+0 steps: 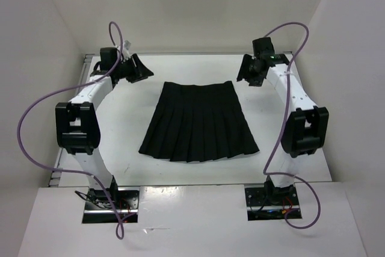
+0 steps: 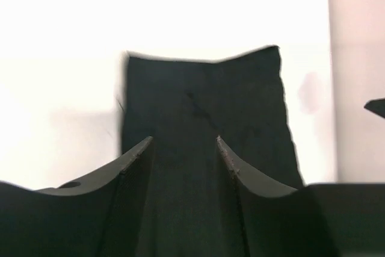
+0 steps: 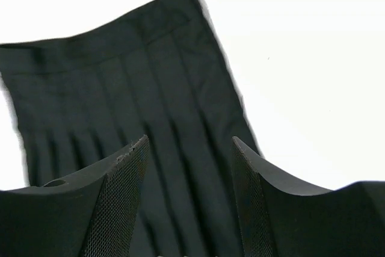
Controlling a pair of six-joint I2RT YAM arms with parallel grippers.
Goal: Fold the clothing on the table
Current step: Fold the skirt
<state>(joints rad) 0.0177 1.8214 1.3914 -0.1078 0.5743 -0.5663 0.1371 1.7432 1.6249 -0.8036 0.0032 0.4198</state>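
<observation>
Flanking the skirt (image 1: 198, 121), left gripper (image 1: 141, 70) and right gripper (image 1: 245, 70) gape.

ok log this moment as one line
skirt: flat on table, unfolded | left gripper: open, empty, beside skirt's far-left corner | right gripper: open, empty, beside skirt's far-right corner

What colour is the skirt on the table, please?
The skirt is black; right wrist view shows it best.

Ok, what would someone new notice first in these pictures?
The black pleated skirt lies spread flat in the middle of the white table, its waistband at the far side. The left gripper and right gripper hang open and empty, one off each waistband corner.
</observation>
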